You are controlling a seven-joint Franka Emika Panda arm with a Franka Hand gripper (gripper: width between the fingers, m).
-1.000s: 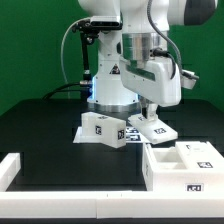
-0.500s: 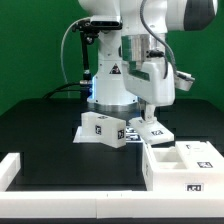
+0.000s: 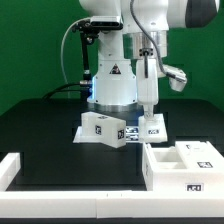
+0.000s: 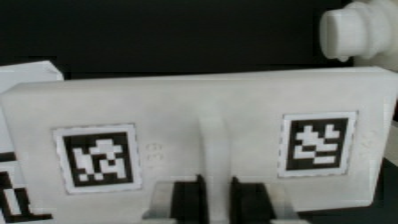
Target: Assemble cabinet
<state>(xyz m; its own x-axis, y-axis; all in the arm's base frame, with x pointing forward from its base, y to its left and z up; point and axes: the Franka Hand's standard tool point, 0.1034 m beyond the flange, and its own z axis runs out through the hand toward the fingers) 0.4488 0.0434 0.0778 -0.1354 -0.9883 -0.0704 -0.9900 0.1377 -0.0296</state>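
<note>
Jaws pinched almost closed on a thin rib of the white panel (image 4: 196, 110), its two square tags toward the wrist camera. Panel held flat, just beside the small tagged box (image 3: 103, 128), near the marker board (image 3: 82, 134). Open cabinet shell (image 3: 180, 160) well apart on the black bench (image 3: 50, 150).

A white tagged block (image 3: 103, 128) lies mid-table. Just beside it is a flat panel (image 3: 153, 129) carrying two tags. The open box shell (image 3: 165, 175) sits front, at the exterior view's right.
</note>
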